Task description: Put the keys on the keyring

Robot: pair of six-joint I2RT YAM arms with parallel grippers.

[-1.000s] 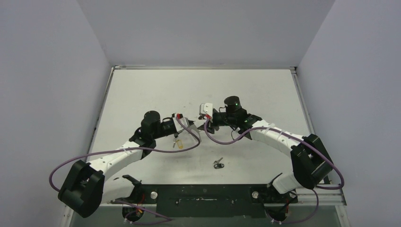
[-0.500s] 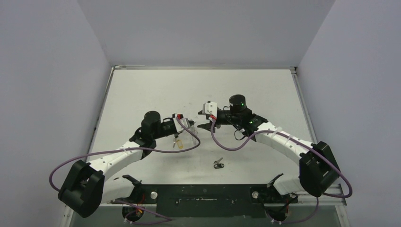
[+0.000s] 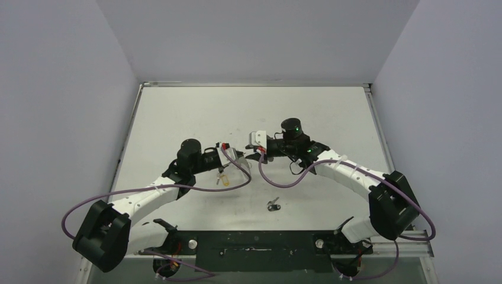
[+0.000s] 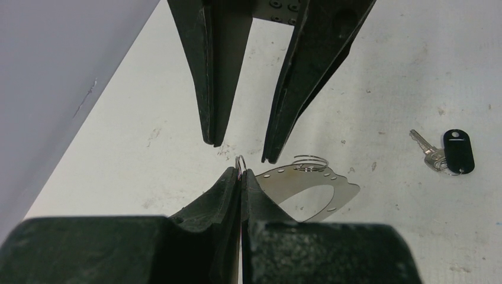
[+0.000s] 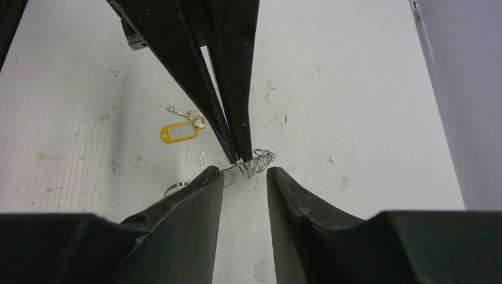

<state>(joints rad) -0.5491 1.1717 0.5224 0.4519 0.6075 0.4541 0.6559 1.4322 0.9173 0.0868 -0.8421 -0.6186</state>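
Observation:
My left gripper [image 4: 241, 171] is shut on the thin silvery keyring [image 4: 308, 190], whose wire edge pokes out between the closed tips. The loop lies over the table with small rings [image 4: 309, 161] strung on it. My right gripper [image 5: 244, 173] is open and empty, its tips facing the left gripper's tips [image 5: 240, 157] and the ring cluster [image 5: 263, 158], a short way apart. The yellow-headed key [image 5: 177, 131] lies on the table beyond; in the top view it [image 3: 224, 179] sits below the left gripper [image 3: 240, 163]. The black-headed key [image 4: 450, 152] lies apart, nearer the front [image 3: 273, 205].
The white table [image 3: 177, 118] is walled in by grey panels on three sides. Purple cables loop beside both arms [image 3: 195, 188]. A black mounting rail [image 3: 254, 242] runs along the near edge.
My right arm swung out to the right half a second ago and has come back left, so its open tips again face the left gripper. The left arm, keyring and keys have not moved.

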